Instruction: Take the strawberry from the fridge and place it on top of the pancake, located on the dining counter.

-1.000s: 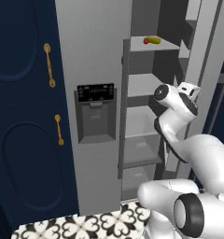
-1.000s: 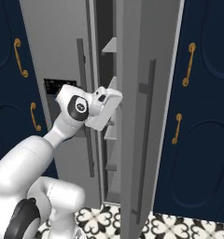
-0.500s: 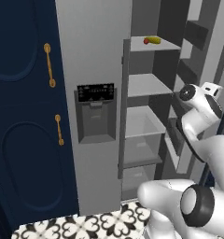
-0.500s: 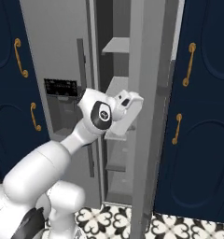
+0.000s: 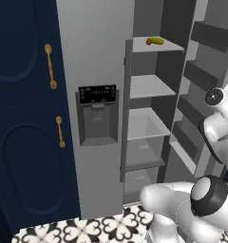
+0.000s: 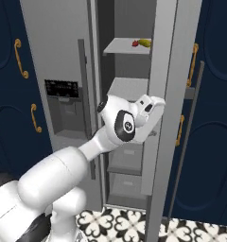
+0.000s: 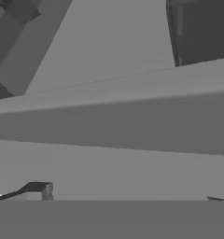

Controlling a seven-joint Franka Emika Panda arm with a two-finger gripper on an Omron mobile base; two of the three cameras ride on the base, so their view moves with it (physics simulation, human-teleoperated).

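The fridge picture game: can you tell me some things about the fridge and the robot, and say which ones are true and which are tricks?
1. The strawberry sits on the top shelf of the fridge. True.
2. The strawberry lies right beside a yellow item. True.
3. The gripper is holding the strawberry. False: its fingers stand wide apart with nothing between them, and the strawberry is on the shelf.
4. Both fridge doors are shut. False: the right door is swung open, so the shelves show.
5. The cabinets beside the fridge are white. False: the cabinets are navy with brass handles.
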